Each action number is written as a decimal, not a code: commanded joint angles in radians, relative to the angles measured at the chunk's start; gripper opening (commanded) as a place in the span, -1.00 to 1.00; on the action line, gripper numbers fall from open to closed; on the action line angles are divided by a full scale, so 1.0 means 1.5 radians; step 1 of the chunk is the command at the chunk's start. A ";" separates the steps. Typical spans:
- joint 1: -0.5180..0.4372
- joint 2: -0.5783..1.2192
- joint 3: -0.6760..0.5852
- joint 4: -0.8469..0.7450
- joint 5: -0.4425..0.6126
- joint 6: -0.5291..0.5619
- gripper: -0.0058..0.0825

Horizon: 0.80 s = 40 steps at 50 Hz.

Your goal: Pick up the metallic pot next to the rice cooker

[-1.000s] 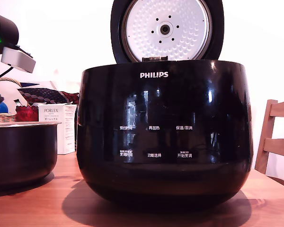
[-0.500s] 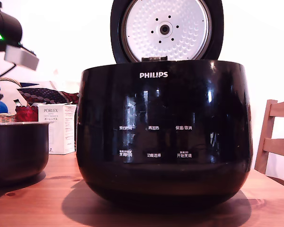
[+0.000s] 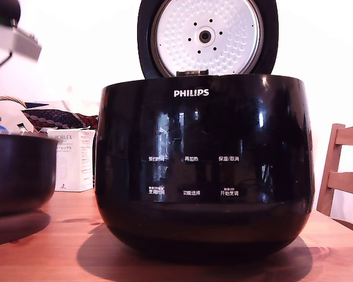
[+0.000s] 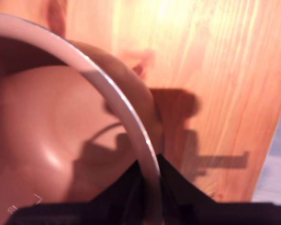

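Claw point(image 4: 150, 187) fingers, matte black, pinch the thin pale rim of the metallic pot point(image 4: 61, 131) — one finger inside the wall, one outside, closed tight on it. Seen from the wrist, the pot's inside is smooth and rounded, reddish-brown with a soft sheen, and its rim curves in a flat pale band; the claw's shadow falls across both the inner wall and the desk point(image 4: 215, 70).

From the exterior view, the pot point(image 3: 17, 173) sits at the far left edge, partly cut off by the frame, dark and bowl-shaped, with a shadow on the wood beneath it; whether its base touches the wood cannot be told. Just beside it on the exterior view's right stands the rice cooker point(image 3: 205, 164) — large, glossy black, round-bellied, with white lettering and its lid raised to show a dimpled silver plate. Behind the gap between the two stands a white carton point(image 3: 75, 160), with dark patterned fabric point(image 3: 56, 118) above it. A wooden chair back point(image 3: 344, 170) shows at the exterior view's right. Warm, grained wood forms the desk top.
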 commanded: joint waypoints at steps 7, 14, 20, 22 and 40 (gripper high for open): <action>-0.039 -0.072 -0.001 -0.009 -0.025 0.001 -0.92; -0.062 -0.101 0.000 -0.035 -0.039 0.001 -0.92; -0.077 -0.117 0.008 -0.060 -0.049 0.001 -0.92; -0.082 -0.122 0.013 -0.070 -0.051 0.001 -0.92; -0.118 -0.144 0.121 -0.140 -0.051 -0.010 -0.92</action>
